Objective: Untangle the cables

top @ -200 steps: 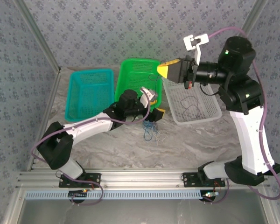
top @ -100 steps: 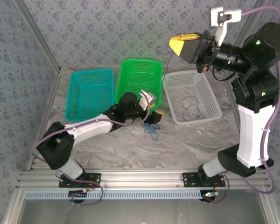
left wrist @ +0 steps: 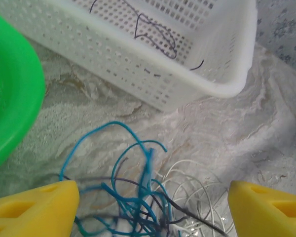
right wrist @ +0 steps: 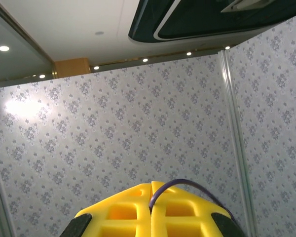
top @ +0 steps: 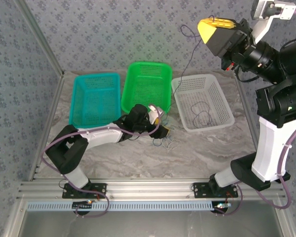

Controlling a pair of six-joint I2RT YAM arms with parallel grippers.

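A left basket point(top: 94, 98), a middle basket point(top: 147, 81) and a right basket point(top: 212, 94) are set in a row on the table point(top: 212, 148). One loose cable point(top: 202, 116) is laid in the right basket. The tangle of cables point(top: 165, 141) is found before the middle basket, under the left gripper point(top: 155, 118).

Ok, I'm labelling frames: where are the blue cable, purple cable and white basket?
blue cable point(left wrist: 147, 168), left wrist view, middle strand.
purple cable point(right wrist: 180, 181), right wrist view, loop top.
white basket point(left wrist: 123, 69), left wrist view, side wall.
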